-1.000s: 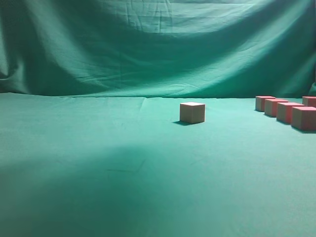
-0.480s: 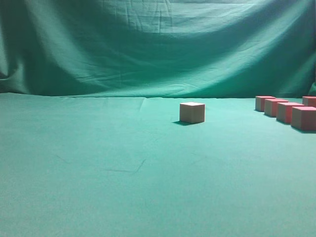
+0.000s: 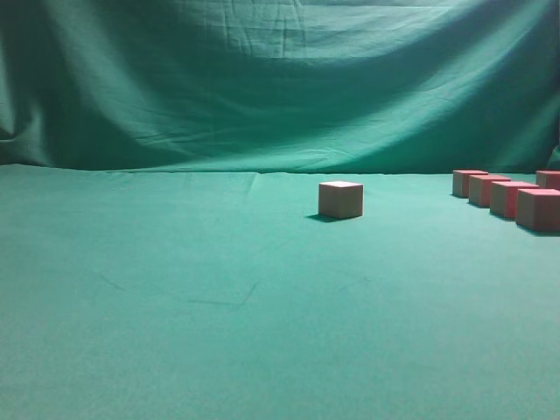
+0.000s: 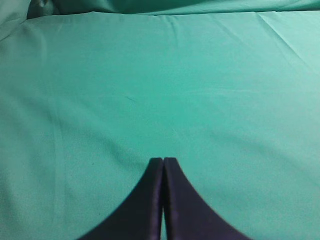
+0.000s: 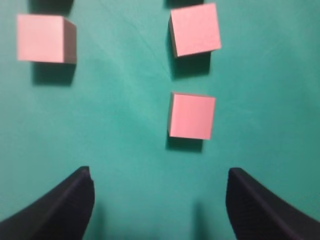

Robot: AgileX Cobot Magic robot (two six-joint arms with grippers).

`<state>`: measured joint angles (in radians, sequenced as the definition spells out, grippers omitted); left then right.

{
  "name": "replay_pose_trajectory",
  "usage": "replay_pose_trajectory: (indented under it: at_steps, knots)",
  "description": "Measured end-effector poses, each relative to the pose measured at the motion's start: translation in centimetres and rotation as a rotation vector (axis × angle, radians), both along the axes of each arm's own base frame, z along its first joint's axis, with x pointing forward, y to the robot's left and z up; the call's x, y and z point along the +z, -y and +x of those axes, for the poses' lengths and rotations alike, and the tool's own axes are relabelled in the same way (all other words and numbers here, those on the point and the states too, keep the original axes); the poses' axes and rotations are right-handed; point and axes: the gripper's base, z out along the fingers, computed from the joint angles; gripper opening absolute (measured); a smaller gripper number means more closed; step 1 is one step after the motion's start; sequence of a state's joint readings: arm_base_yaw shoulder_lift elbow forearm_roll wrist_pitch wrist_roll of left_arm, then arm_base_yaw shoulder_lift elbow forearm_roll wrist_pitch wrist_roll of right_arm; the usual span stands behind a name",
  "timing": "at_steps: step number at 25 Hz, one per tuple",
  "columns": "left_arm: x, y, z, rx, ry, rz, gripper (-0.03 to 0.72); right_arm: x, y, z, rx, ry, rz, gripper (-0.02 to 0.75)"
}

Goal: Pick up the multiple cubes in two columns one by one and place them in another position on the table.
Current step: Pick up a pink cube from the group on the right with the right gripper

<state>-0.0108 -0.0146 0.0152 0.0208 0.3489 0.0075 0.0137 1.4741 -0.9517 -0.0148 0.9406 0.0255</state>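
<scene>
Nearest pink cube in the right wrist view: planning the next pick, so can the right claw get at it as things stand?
Probably yes. The right claw is open and empty, the nearest cube lies ahead between its fingers, apart from the cube behind, nothing between.

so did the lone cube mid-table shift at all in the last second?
No. The lone cube sits at the same spot in the exterior view, same gap to the row of cubes on the right and same line against the backdrop fold.
</scene>
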Motion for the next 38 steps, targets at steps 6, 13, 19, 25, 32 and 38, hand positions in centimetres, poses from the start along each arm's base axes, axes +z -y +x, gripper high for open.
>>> replay_pose_trajectory:
  at_steps: [6, 13, 19, 25, 32, 38]
  knots:
    - [0.0, 0.0, 0.0, 0.000, 0.000, 0.000, 0.000, -3.1, 0.4, 1.8, -0.012, -0.024, 0.000, 0.534]
    - [0.0, 0.0, 0.0, 0.000, 0.000, 0.000, 0.000, -5.6, 0.6, 3.2, 0.016, -0.019, -0.038, 0.534]
    - [0.0, 0.0, 0.0, 0.000, 0.000, 0.000, 0.000, -5.7, 0.8, 3.5, 0.024, 0.003, -0.055, 0.534]
    - [0.0, 0.0, 0.0, 0.000, 0.000, 0.000, 0.000, -7.1, 1.8, 3.7, -0.040, -0.038, -0.046, 0.534]
    - [0.0, 0.0, 0.0, 0.000, 0.000, 0.000, 0.000, -7.2, 2.0, 3.8, -0.073, -0.032, -0.019, 0.534]
    - [0.0, 0.0, 0.0, 0.000, 0.000, 0.000, 0.000, -7.2, 2.0, 3.8, -0.074, -0.033, -0.018, 0.248]
